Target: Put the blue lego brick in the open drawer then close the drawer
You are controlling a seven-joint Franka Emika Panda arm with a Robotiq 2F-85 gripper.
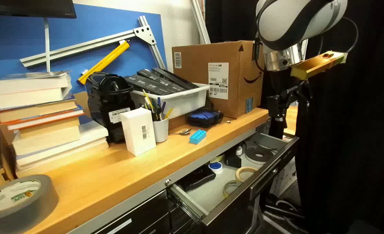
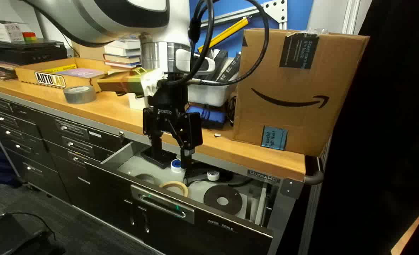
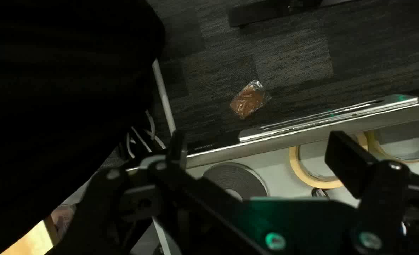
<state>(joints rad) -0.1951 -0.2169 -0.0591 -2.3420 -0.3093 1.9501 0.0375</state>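
Note:
The small bright-blue lego brick (image 1: 197, 136) lies on the wooden bench top near its front edge in an exterior view. It is hidden behind the arm and gripper in an exterior view and out of the wrist view. The open drawer (image 1: 208, 197) is pulled out below the bench, its dark front (image 2: 103, 193) with a silvery top edge (image 3: 276, 146). Inside lie tape rolls and oddments. My gripper (image 2: 171, 159) is open and empty, pointing down over the drawer, apart from the brick. It also shows in an exterior view (image 1: 278, 116) and the wrist view (image 3: 260, 156).
A white box (image 1: 138, 131), a pen cup (image 1: 161, 130), a spoon (image 1: 181, 132) and a dark-blue item (image 1: 204, 117) stand or lie around the brick. A large cardboard box (image 2: 294, 88) stands at the bench end. A grey tape roll (image 2: 79, 95) lies farther along the bench.

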